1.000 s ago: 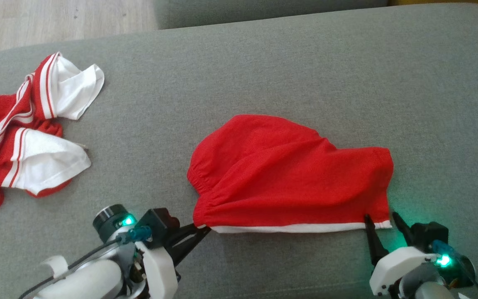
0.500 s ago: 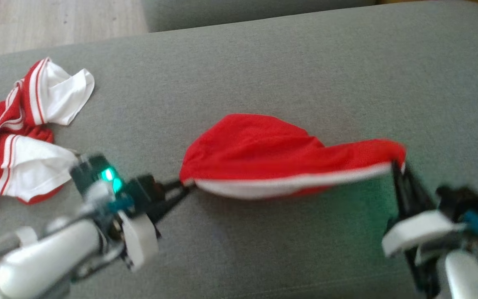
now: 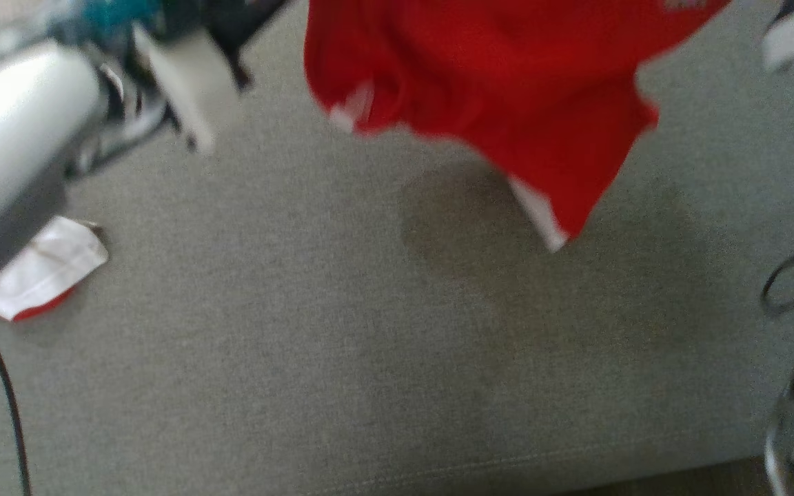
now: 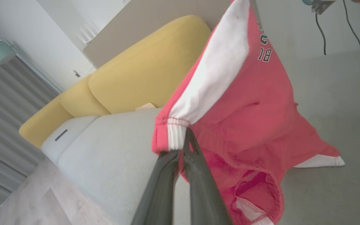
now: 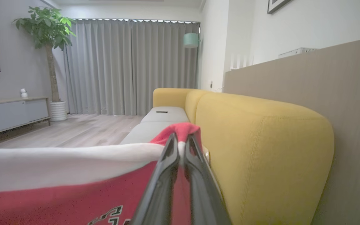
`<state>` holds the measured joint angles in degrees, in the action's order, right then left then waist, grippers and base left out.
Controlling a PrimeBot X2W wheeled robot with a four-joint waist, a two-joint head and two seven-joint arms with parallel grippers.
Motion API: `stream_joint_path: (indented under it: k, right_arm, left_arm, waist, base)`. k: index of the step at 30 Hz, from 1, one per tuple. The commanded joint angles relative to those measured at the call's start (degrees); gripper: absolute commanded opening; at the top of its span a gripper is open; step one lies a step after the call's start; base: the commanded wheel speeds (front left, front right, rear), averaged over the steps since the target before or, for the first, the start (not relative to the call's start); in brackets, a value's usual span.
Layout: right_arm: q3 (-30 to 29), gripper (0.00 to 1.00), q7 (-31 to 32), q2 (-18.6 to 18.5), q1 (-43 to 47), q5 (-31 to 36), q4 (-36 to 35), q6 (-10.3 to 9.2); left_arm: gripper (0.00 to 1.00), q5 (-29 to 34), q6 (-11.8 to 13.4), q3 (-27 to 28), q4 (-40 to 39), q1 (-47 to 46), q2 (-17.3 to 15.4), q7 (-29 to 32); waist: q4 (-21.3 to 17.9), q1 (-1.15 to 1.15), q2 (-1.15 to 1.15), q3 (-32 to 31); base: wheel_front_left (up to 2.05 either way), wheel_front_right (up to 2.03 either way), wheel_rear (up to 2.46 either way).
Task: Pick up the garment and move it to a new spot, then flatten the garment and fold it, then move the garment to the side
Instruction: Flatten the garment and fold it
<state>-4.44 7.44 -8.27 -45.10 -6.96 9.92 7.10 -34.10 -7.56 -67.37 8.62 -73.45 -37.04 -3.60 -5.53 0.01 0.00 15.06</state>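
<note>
Red garment [image 3: 493, 89] with white trim and dark printed numbers, plain grey cushion [image 3: 287, 358], mustard-yellow backrest [image 5: 261, 143], grey pleated curtains [image 5: 120, 68], green-leafed plant [image 5: 42, 28]

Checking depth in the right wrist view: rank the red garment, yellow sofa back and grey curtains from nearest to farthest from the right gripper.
1. Red garment, pinched in the jaws.
2. Yellow sofa back, close on the right.
3. Grey curtains, across the room.

Heavy motion blur in the head view, soft shadow on the cushion [image 3: 266, 358]; wrist views sharp, evenly lit.
</note>
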Motion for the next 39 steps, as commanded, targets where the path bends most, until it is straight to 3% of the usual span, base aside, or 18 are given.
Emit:
stream_joint_path:
  k: [1, 8, 13, 19, 25, 31, 39]
  right_arm:
    - [0.2, 0.00, -1.2, -0.7, -4.7, 0.4, 0.4, 0.39]
    - [-1.8, 0.00, -10.5, -3.7, -20.8, 4.1, 12.1, 0.39]
    - [-3.0, 0.00, -14.7, -3.7, -20.4, 5.1, 14.8, 0.39]
    - [-2.6, 0.00, -13.6, -2.2, -7.5, 4.2, 15.6, 0.39]
    - [-5.3, 0.00, -10.4, 0.1, 14.0, 2.5, 10.2, 0.39]
    - [-9.7, 0.00, -5.7, 3.5, 36.1, 0.0, -2.1, 0.39]
    - [-12.9, 0.00, 0.7, 5.1, 50.0, -0.8, -19.6, 0.39]
  left_arm:
    - [0.00, -0.5, 0.1, 2.1, 1.7, -5.5, -0.5, -1.1]
    - [0.00, 3.5, 0.2, -1.0, 17.3, -20.2, 7.1, -9.6]
    - [0.00, 6.8, 0.9, -1.7, 22.0, -19.0, 9.7, -11.2]
    - [0.00, 7.1, 0.5, -4.7, 22.7, -7.0, 9.9, -11.3]
    - [0.00, 6.9, 0.2, -5.9, 19.9, 14.3, 11.3, -10.5]
    - [0.00, 10.5, 0.2, -6.0, 14.4, 35.2, 11.9, -6.1]
    - [0.00, 11.0, 3.8, -5.8, 4.0, 42.5, 7.9, -1.2]
  waist:
    - [0.0, -0.01, 0.00, 2.8]
    - [0.3, -0.01, 0.00, 7.5]
    - [0.6, -0.01, 0.00, 7.1]
    - [0.7, -0.01, 0.00, 4.5]
    - [0.7, -0.01, 0.00, 0.6]
    - [-0.6, -0.01, 0.00, -2.9]
    - [-0.5, -0.01, 0.00, -3.9]
  base:
    - [0.00, 0.00, 0.00]
    - [0.00, 0.00, 0.00]
    - [0.00, 0.00, 0.00]
    - [0.00, 0.00, 0.00]
    - [0.00, 0.00, 0.00]
    - [0.00, 0.00, 0.00]
    - [0.00, 0.00, 0.00]
